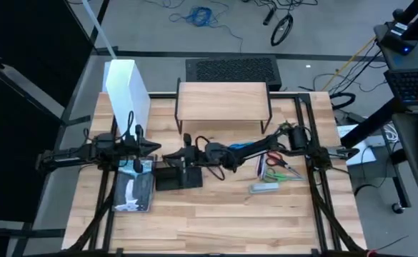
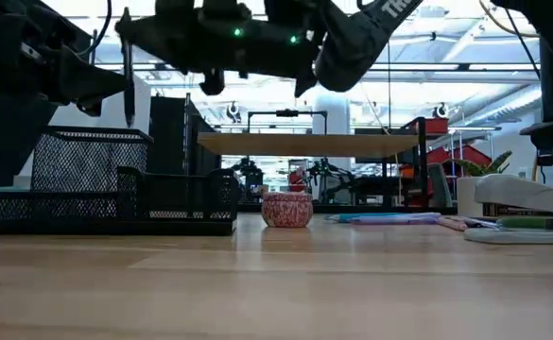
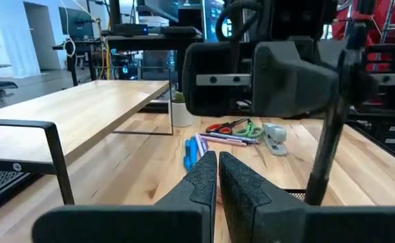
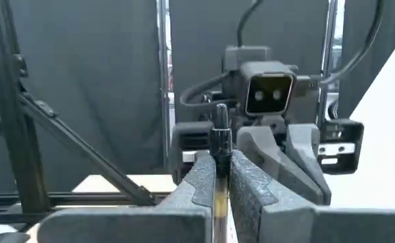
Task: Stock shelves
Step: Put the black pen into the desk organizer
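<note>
The right gripper pinches a thin black pen upright above the black mesh organizer tray, facing the left gripper, whose fingers sit nearly closed with nothing between them. The low light-wood riser shelf on black metal legs stands at the table's far edge, beside the tall white file box.

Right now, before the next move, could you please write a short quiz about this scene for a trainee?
1. True or false: something already lies on top of the shelves.
2. What does the right gripper clamp? A) scissors B) a thin dark pen C) a stapler
3. Fill in: in the high view, the tall white file box stands to the ___ of the shelves.

Key: 1 false, the top is bare; 2 B; 3 left.
</note>
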You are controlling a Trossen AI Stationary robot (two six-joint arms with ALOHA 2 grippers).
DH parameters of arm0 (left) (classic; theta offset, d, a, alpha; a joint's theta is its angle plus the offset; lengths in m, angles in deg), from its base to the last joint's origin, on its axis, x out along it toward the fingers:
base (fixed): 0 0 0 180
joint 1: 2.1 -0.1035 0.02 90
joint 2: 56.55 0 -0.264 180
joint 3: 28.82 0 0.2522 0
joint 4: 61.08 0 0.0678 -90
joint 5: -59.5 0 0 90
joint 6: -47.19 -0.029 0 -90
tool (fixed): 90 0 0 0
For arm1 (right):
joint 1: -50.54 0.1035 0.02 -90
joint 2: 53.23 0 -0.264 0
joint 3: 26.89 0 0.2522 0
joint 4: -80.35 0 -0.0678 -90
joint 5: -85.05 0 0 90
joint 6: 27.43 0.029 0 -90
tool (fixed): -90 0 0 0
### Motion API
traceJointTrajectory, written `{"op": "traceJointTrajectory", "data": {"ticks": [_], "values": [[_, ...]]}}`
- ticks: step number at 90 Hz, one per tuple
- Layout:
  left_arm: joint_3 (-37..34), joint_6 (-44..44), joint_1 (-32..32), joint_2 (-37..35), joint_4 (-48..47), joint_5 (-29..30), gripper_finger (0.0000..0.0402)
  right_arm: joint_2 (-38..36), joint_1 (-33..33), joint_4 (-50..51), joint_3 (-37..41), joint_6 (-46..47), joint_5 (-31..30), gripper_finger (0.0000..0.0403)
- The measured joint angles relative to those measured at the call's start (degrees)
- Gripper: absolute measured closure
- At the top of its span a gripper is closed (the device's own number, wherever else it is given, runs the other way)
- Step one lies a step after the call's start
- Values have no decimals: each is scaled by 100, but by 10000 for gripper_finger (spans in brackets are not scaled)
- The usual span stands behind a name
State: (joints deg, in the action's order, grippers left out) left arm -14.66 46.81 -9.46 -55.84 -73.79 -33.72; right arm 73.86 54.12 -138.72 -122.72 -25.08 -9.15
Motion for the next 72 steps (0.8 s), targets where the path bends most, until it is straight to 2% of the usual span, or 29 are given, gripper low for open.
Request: {"op": "traceJointTrajectory", "data": {"ticks": [11,28,50,61,72], "values": [[2,-2,0,2,-3,4,398,17,-60,646,5,167,-33,400],[0,-1,0,1,-6,5,398,11,-57,991,3,166,-38,399],[0,-2,0,2,-8,11,398,11,-107,2016,3,151,-14,397],[2,-2,-2,2,-8,11,398,11,-106,2095,5,117,-34,375],[0,-2,-2,2,-8,14,398,11,-101,2141,5,7,-30,332]]}}
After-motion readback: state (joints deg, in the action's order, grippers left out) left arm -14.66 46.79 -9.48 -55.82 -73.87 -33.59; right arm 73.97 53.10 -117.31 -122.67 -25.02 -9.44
